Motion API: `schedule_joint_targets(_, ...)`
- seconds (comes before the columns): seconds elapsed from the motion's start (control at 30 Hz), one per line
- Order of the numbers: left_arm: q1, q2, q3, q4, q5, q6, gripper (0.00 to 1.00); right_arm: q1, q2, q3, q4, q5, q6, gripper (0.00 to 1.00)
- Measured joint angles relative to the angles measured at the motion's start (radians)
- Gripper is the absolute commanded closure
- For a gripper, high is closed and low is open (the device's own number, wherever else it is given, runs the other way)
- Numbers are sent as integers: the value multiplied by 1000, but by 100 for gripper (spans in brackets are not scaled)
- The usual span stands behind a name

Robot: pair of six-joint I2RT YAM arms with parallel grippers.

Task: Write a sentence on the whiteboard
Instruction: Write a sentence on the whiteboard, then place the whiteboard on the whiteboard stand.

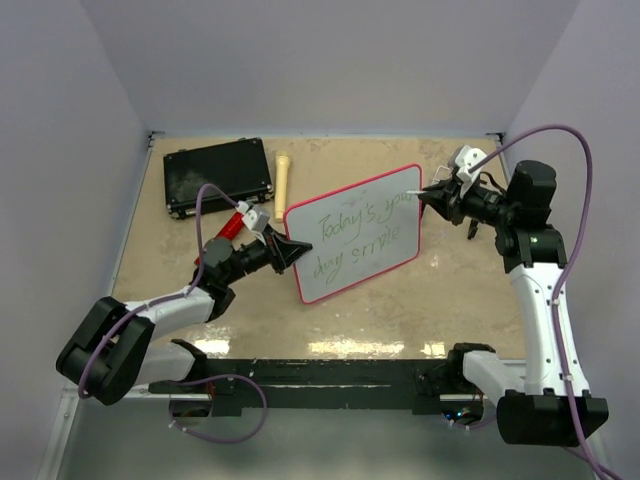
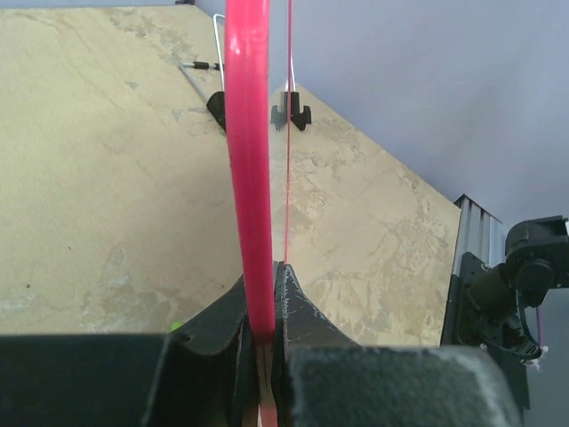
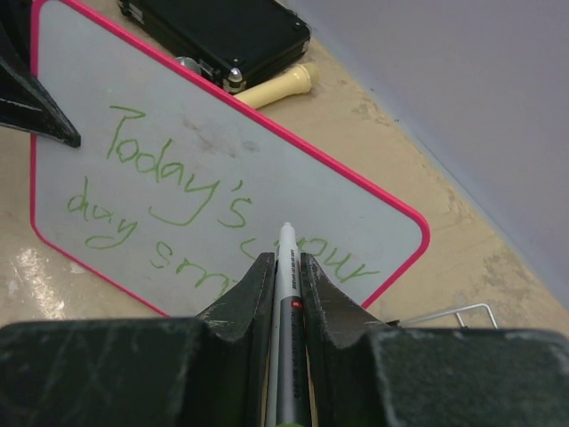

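Observation:
The whiteboard (image 1: 355,232), white with a red-pink rim, stands tilted up off the table. My left gripper (image 1: 291,252) is shut on its left edge; the left wrist view shows the rim (image 2: 249,160) edge-on between the jaws. The sentence (image 1: 352,233) in green cursive reads "Today's your" over "day smile"; it also shows in the right wrist view (image 3: 178,191). My right gripper (image 1: 428,195) is shut on a grey-and-white marker (image 3: 286,294), whose tip points at the board's right part near the word "your". The board (image 3: 222,160) fills part of the right wrist view.
A black case (image 1: 218,176) lies at the back left, with a cream cylindrical stick (image 1: 283,180) beside it. A red object (image 1: 229,226) lies by my left wrist. A thin wire stand (image 2: 206,67) sits on the tan table (image 1: 450,290) beyond the board.

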Motion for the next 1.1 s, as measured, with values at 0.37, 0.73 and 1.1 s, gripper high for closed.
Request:
schedule_joint_targets(0.37, 80, 130, 120, 27, 190, 41, 100, -2, -12, 110, -106, -74, -44, 100)
schedule_joint_targets(0.73, 106, 254, 317, -58, 328, 81, 100, -2, -8, 135, -172, -126, -83, 100)
schedule_joint_targets(1.1, 108, 345, 471, -147, 404, 130, 100, -2, -7, 170, -216, -153, -100, 100)
